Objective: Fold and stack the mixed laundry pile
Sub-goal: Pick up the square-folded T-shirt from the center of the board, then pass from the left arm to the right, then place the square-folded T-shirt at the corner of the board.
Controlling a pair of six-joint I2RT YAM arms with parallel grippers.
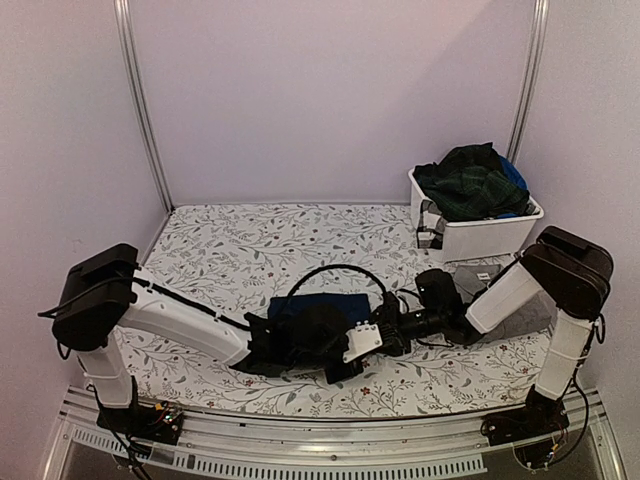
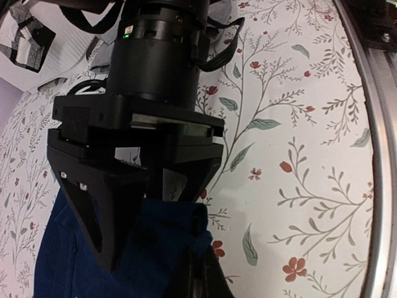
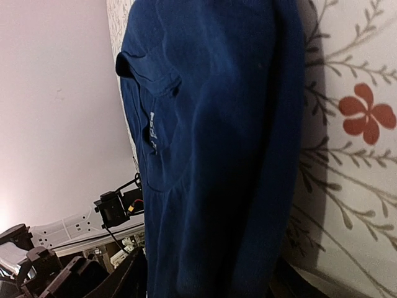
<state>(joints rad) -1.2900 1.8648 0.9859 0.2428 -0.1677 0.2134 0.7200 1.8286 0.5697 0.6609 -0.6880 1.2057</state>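
Observation:
A navy blue garment (image 1: 318, 305) lies folded at the table's middle, near the front. My left gripper (image 1: 342, 366) reaches in from the left and is shut on that garment's near right corner (image 2: 200, 239); its dark fingers (image 2: 214, 282) show at the bottom of the left wrist view. My right gripper (image 1: 386, 332) faces it from the right. Its jaws are apart, astride the navy garment (image 3: 211, 143), one finger (image 3: 124, 279) on each side of the fold. A grey garment (image 1: 482, 276) lies under the right arm. A dark green plaid garment (image 1: 468, 182) fills the bin.
A white plastic bin (image 1: 485, 238) stands at the back right with clothes heaped in it, a bright blue piece (image 1: 514, 174) among them. The floral table cloth (image 1: 240, 255) covers the table. A metal rail (image 1: 330, 420) runs along the front edge.

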